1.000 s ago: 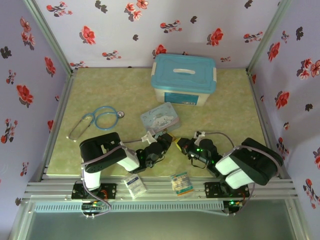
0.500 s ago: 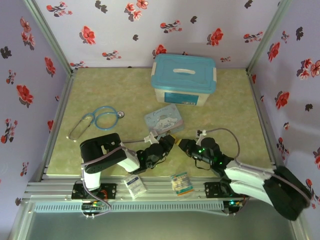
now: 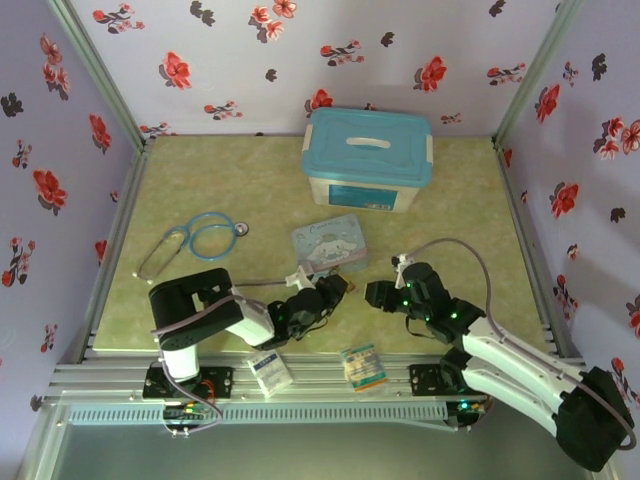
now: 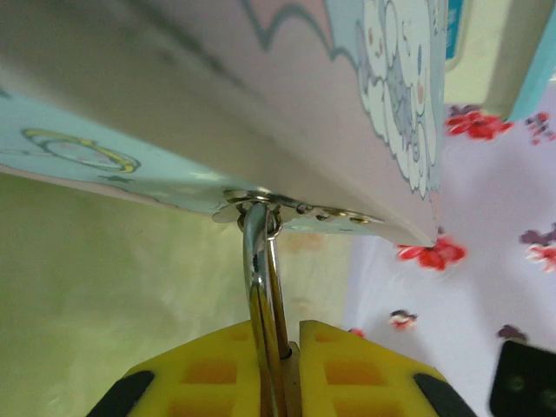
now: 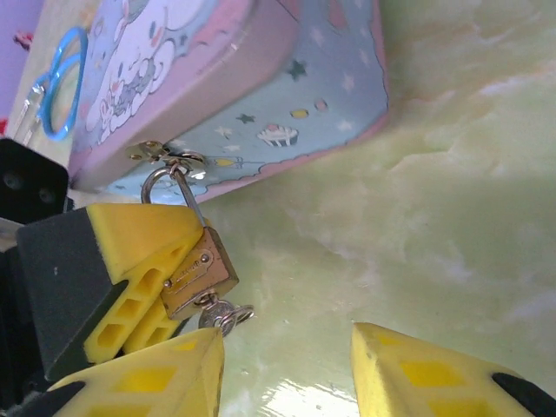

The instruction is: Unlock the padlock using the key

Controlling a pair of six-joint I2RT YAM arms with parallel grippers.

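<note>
top external: your left arm lies low from its base at lower left, forearm running right, with the left gripper (image 3: 339,284) at the near edge of the cartoon tin (image 3: 330,243). your right arm stretches long from the lower right corner up-left, nearly flat, with the right gripper (image 3: 374,294) nosed toward the left one. the two heads are near each other, a small gap between them, just below frame centre.

left wrist: yellow pads (image 4: 365,369) are pinched onto the padlock's brass body, with no slack showing beside the metal. the shackle runs straight up the frame from the pads and passes through the hasp (image 4: 261,201) on the tin's lower edge.

right wrist: the padlock (image 5: 198,271) sits left of centre, its brass body pressed against the left gripper's yellow pad, hung from the tin's hasp. its long axis is diagonal, shackle end up-left at the tin, keyhole end down-right. the key (image 5: 224,314) is seated in that lower end, head sticking out down-right, roughly in line with the body. your right gripper's own fingers (image 5: 148,382) sit along the bottom edge, spread wide, with nothing between them. the left-of-frame finger lies just below the key's head; you cannot tell whether they touch. the green table (image 5: 417,217) shows through the gap.
</note>
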